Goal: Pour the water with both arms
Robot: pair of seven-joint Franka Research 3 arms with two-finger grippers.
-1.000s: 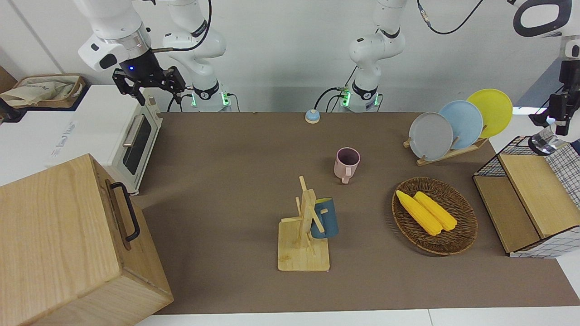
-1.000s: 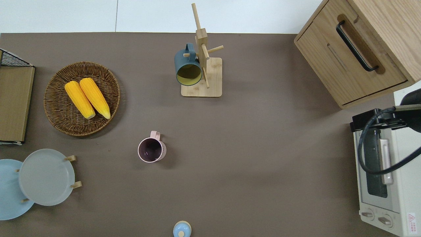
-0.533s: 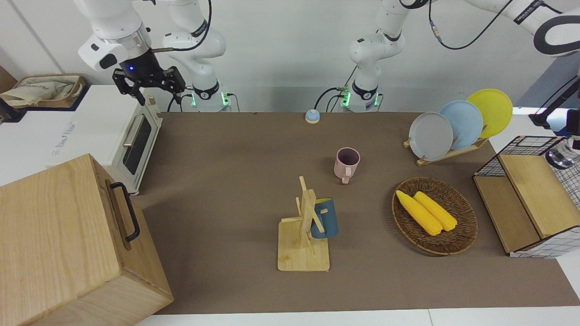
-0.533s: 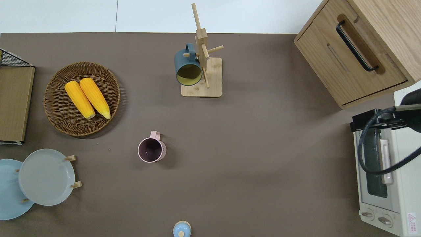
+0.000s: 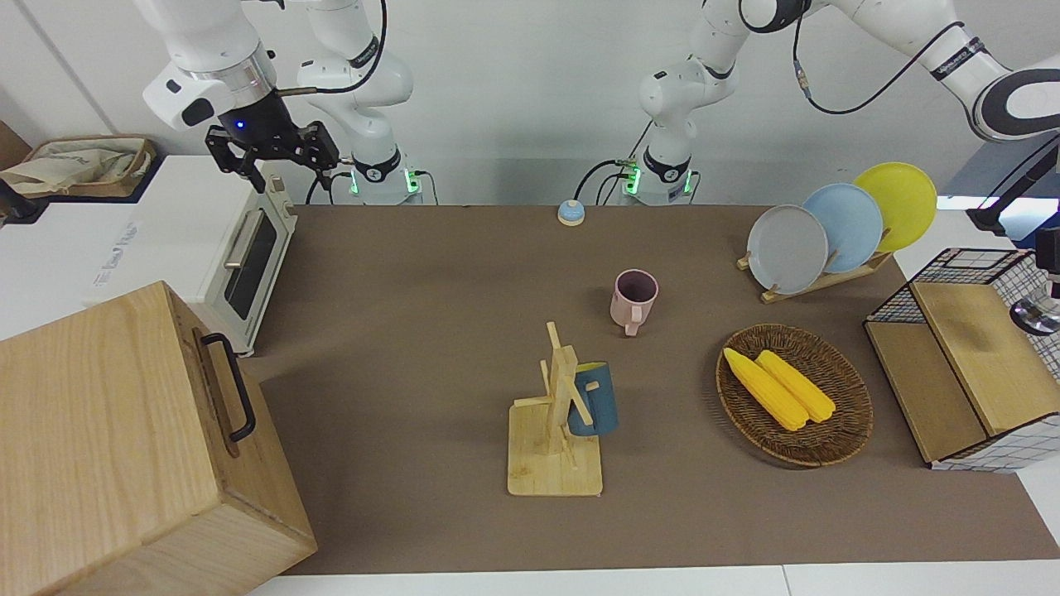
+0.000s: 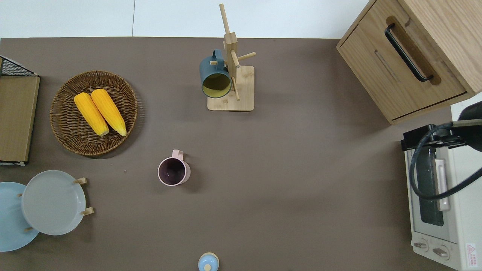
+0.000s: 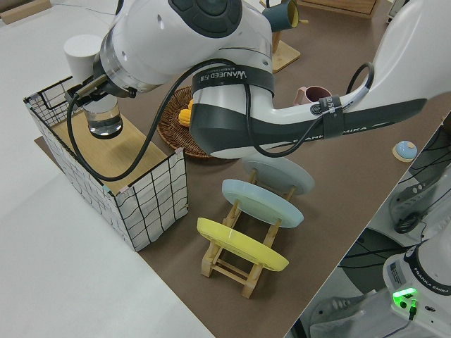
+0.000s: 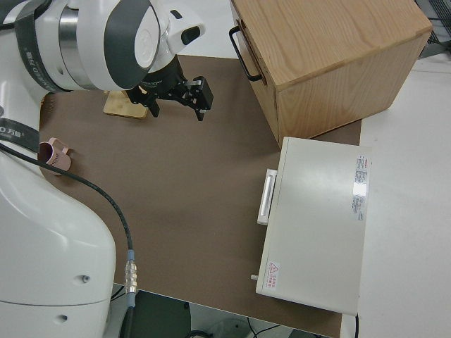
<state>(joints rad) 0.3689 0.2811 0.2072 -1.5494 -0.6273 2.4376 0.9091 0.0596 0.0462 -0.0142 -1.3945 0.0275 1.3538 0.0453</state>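
Observation:
My left gripper [image 5: 1049,277] is shut on a white container with a clear end [image 5: 1037,315] and holds it just above the wooden shelf inside the wire basket [image 5: 969,261] at the left arm's end of the table. In the left side view the container [image 7: 104,121] hangs under the white wrist, which hides the fingers. A pink mug [image 5: 634,298] stands upright and apart near the table's middle; it also shows in the overhead view [image 6: 173,172]. My right gripper [image 5: 273,157] is open and empty, and that arm is parked.
A blue mug [image 5: 594,401] hangs on a wooden mug rack [image 5: 553,463]. A wicker basket [image 5: 845,430] holds two corn cobs. A plate rack [image 5: 816,281] carries three plates. A toaster oven [image 5: 207,240] and a wooden cabinet [image 5: 116,447] stand at the right arm's end.
My left gripper has carried the container lower and farther out toward the left arm's end of the table, over the wire basket's shelf. The right arm has not moved.

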